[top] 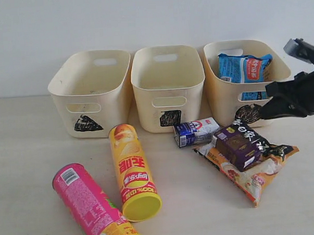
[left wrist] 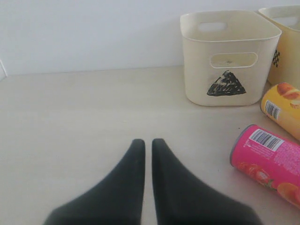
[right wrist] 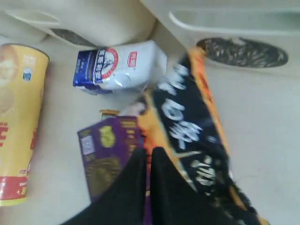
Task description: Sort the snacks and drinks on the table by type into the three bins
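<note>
Three cream bins stand in a row at the back: triangle (top: 91, 94), square (top: 167, 88) and circle (top: 225, 96). A blue bag (top: 244, 68) lies in the circle bin. The yellow canister (top: 133, 173) and the pink canister (top: 90, 203) lie on their sides at the front left. The blue-and-white carton (top: 195, 132) lies before the square bin. The purple carton (top: 240, 145) rests on the orange-and-black bag (top: 256, 170). My right gripper (top: 266, 99) hangs shut and empty above the purple carton (right wrist: 105, 159) and the bag (right wrist: 192, 117). My left gripper (left wrist: 148, 141) is shut over bare table, left of the pink canister (left wrist: 272, 159).
The wall rises right behind the bins. In the left wrist view the triangle bin (left wrist: 229, 56) and the yellow canister (left wrist: 283, 108) lie ahead to the right. The right wrist view shows the blue-and-white carton (right wrist: 119, 68) beside the circle bin (right wrist: 243, 28).
</note>
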`<state>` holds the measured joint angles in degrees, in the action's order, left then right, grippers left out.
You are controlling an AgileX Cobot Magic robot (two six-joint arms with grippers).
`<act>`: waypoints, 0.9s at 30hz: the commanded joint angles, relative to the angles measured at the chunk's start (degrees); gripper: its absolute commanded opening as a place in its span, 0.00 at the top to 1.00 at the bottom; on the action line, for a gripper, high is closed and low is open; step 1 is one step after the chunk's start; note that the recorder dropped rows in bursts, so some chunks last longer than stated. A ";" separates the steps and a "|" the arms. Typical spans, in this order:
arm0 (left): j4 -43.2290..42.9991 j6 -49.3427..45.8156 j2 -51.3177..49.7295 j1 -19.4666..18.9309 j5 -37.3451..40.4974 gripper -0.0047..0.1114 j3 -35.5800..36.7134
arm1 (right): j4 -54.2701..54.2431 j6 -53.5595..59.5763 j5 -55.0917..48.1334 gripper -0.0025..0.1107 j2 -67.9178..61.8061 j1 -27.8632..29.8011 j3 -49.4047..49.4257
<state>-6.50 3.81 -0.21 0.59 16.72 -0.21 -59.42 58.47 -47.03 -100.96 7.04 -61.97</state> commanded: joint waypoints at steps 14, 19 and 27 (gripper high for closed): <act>0.00 0.52 0.21 -0.08 -0.11 0.93 0.21 | 30.61 -27.38 -3.56 0.26 4.29 0.39 1.44; 0.00 0.52 0.21 -0.08 -0.11 0.93 0.21 | 25.12 -26.76 0.52 0.33 4.17 0.60 5.81; 0.00 0.52 0.21 -0.08 -0.11 0.93 0.21 | 0.83 -8.75 -3.95 0.33 -6.50 7.26 9.07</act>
<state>-6.50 3.81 -0.21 0.59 16.72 -0.21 -49.45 41.53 -50.04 -104.23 12.93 -54.07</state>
